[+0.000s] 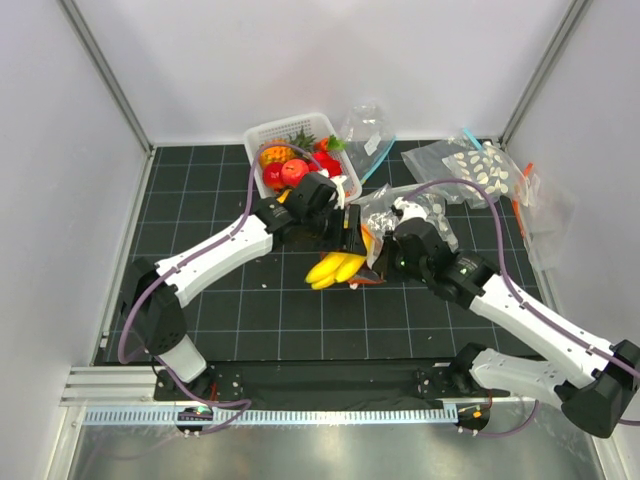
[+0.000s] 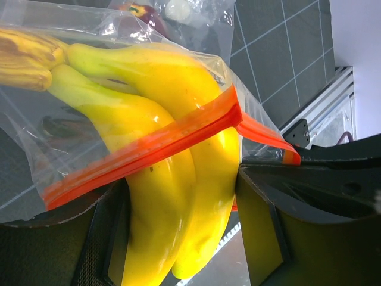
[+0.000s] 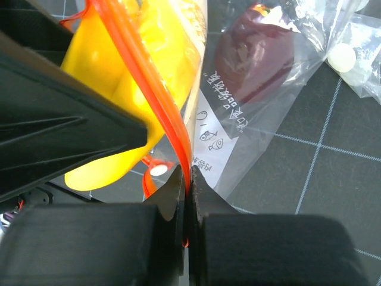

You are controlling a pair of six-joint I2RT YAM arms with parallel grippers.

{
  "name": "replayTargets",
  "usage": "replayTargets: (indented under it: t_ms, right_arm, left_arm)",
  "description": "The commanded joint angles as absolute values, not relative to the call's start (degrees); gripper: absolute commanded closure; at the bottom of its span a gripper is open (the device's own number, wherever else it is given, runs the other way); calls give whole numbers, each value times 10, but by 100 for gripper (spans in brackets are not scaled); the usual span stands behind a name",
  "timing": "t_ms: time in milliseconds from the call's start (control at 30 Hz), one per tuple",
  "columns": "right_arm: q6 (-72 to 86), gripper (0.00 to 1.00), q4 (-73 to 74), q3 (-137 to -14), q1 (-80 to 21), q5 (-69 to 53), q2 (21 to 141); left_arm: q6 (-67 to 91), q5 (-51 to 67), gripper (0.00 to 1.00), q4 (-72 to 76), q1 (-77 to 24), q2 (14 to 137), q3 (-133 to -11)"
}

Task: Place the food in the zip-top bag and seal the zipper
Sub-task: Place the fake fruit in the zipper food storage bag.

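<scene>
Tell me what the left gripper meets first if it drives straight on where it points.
The banana bunch, held between the left gripper's fingers. Beyond lies the zip-top bag, its zipper draped across the bananas, then probably the dark maroon fruit; depth is unclear.

Overhead rear view; wrist close-ups on one banana bunch (image 2: 178,196)

Wedged in zip-top bag (image 1: 380,203) mouth, banana bunch (image 1: 335,268); bare mat (image 1: 300,320) in front.

yellow banana bunch (image 2: 178,226) half inside clear zip-top bag (image 3: 229,158), orange zipper (image 2: 149,146) unsealed.
</scene>
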State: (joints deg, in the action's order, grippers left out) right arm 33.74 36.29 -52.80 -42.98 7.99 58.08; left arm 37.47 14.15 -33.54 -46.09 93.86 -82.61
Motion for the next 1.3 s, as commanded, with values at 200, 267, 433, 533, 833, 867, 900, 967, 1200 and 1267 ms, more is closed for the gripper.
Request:
replayTargets:
  t_ms: [200, 267, 433, 533, 833, 867, 900, 967, 1200, 1267]
  right_arm:
    - [355, 99, 374, -611, -475, 112, 601]
    - [359, 99, 375, -627, -478, 107, 601]
    - [376, 99, 387, -628, -477, 115, 592]
    - [390, 99, 381, -607, -477, 114, 581]
    - [413, 99, 351, -548, -477, 108, 557]
    - [413, 99, 351, -547, -478, 108, 557]
    - [414, 99, 351, -542, -477, 109, 555]
    - [413, 99, 349, -537, -477, 108, 551]
    - [409, 99, 352, -522, -477, 109, 542]
    - [408, 99, 354, -521, -477, 108, 537]
  left_arm:
    - [436, 148, 30, -294, -458, 919, -847]
    - [443, 149, 27, -289, -459, 911, -848]
    - [451, 138, 0, -301, -454, 875, -855]
    - [454, 140, 0, -318, -451, 863, -861]
    - [433, 139, 0, -320, -452, 837, -815]
    - [405, 137, 0, -320, -453, 825, -807]
    - [388, 137, 0, -320, -452, 817, -788]
    - [343, 152, 0, -323, -452, 790, -766]
    - [190, 132, 0, -244, -453, 713, -597]
    - [166, 113, 0, -169, -455, 694, -556]
